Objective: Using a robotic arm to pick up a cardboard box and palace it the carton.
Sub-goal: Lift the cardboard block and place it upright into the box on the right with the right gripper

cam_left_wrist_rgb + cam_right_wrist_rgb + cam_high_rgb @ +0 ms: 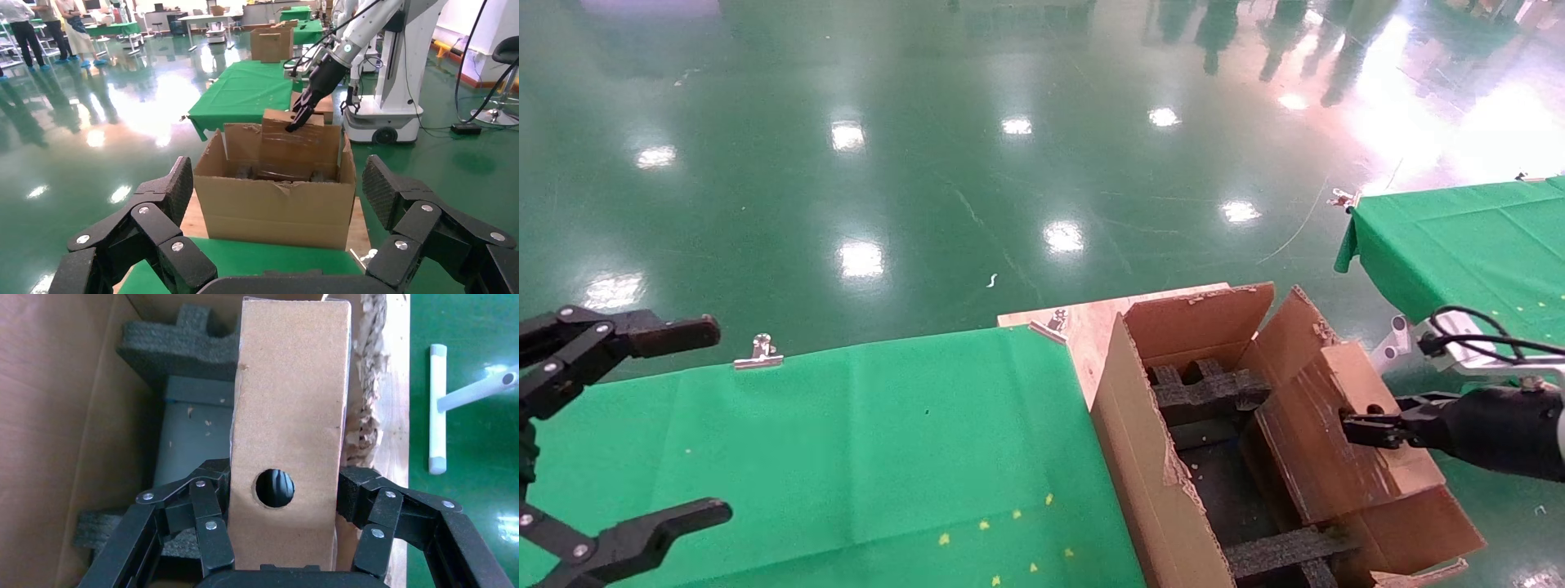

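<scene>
Pick done, place in progress. R gripper point(284, 496) is clamped on the cardboard box point(1344, 425), pads against its two opposite long faces; jaws closed only as far as the box width allows. Round hole in the box's end face shows between the fingers in R wrist view.

Landmark = carton point(1148, 457). Box sits at the carton's right wall, tilted, lower part already inside the opening, upper end above the rim. L wrist view agrees: box point(294, 138) pokes up above the far wall of the carton point(275, 208), robotic arm point(343, 52) reaching down to it from behind.

Under the box, inside the carton: black foam inserts point(1205, 388) at far end, another strip at the near end, dark floor between. Can't tell if the box's lower edge touches foam or floor.

Left to do (judgement): lower fully, level it out, release, pull arm clear. Est. past halfway. Risk: box catches on the ragged right wall or on the foam while tilted.

L gripper point(641, 425) parked over the green table point(846, 441), well left of the carton, jaws wide apart, holding nothing.
</scene>
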`<state>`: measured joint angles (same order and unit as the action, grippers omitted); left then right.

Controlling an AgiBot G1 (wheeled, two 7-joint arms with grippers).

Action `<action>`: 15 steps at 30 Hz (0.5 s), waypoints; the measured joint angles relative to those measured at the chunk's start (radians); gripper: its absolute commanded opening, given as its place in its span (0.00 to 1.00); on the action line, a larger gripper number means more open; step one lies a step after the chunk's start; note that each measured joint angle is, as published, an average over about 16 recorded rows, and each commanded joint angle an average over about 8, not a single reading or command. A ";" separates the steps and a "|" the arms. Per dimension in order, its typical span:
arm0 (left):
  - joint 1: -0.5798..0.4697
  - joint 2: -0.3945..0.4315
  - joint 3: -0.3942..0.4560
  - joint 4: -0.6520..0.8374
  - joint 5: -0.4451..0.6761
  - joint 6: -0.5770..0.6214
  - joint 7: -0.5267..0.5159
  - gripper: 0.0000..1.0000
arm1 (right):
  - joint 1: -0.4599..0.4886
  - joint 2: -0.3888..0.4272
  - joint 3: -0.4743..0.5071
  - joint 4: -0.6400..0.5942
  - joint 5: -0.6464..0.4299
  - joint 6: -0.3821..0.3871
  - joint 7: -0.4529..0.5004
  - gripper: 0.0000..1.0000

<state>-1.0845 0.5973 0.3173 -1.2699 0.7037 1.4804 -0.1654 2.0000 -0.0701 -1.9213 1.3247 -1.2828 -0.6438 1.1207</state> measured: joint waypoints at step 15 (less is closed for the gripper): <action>0.000 0.000 0.000 0.000 0.000 0.000 0.000 1.00 | -0.097 -0.127 -0.049 -0.109 0.039 0.103 0.003 0.00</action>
<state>-1.0846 0.5972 0.3177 -1.2699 0.7034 1.4802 -0.1652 1.9030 -0.1967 -1.9700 1.2154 -1.2442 -0.5412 1.1238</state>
